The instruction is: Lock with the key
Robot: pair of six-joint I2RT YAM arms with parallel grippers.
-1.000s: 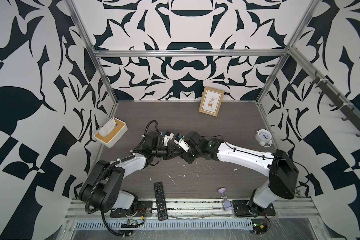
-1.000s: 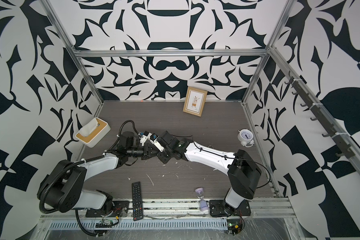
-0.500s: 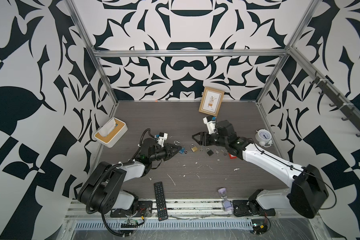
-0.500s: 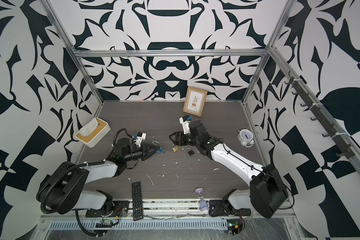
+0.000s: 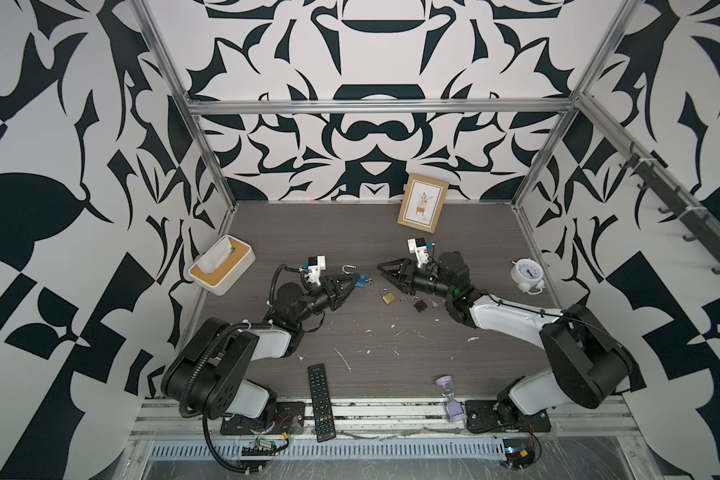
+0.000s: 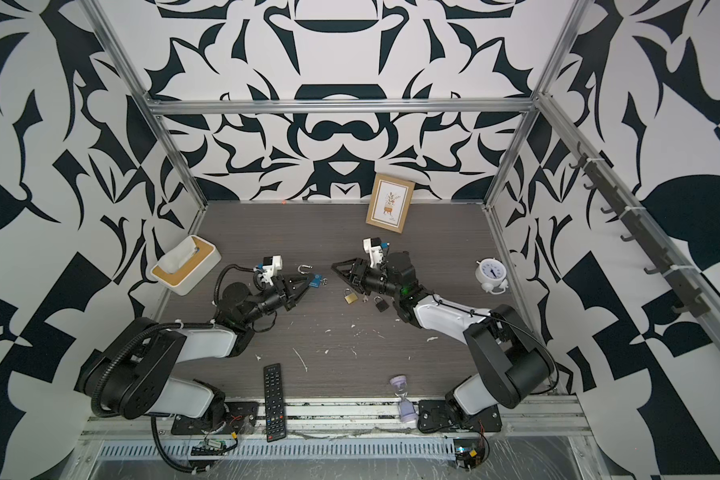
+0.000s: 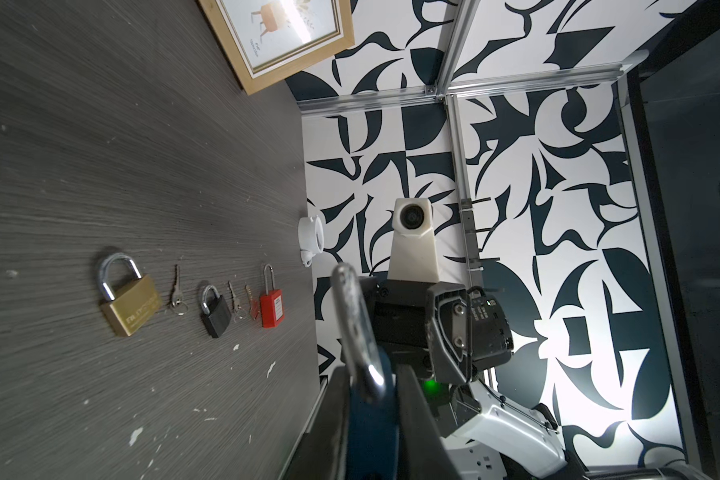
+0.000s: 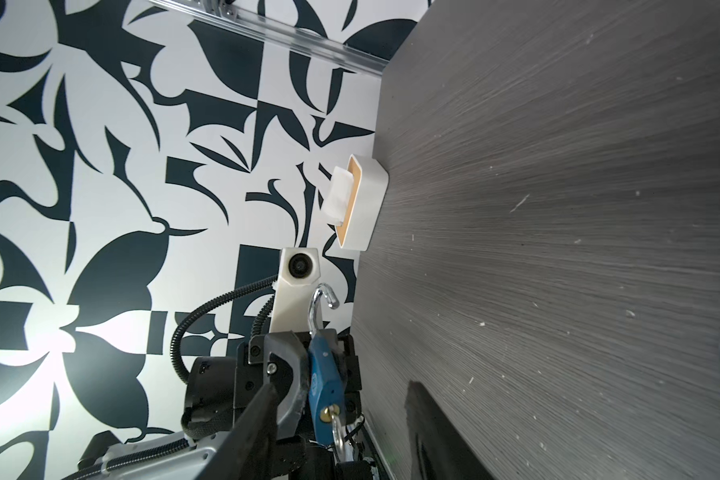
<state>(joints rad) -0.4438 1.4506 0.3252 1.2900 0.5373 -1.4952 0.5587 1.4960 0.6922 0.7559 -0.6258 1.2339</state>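
Left gripper (image 5: 347, 286) clamps the blue padlock (image 8: 325, 374) above the desk's (image 5: 308, 232) middle, shackle open, key (image 8: 329, 413) in its base, white emblem unreadable. Right gripper (image 5: 385, 275), jaws parted and empty, faces it, near but apart.

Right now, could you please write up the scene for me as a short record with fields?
left gripper: shut on the blue padlock
blue padlock: shackle swung open; key sits in its keyhole
right gripper: open, empty, facing the left gripper
lying on the table: brass padlock, black padlock, red padlock, all with shackles closed
loose keys: lying between those padlocks
task status: blue padlock not yet locked
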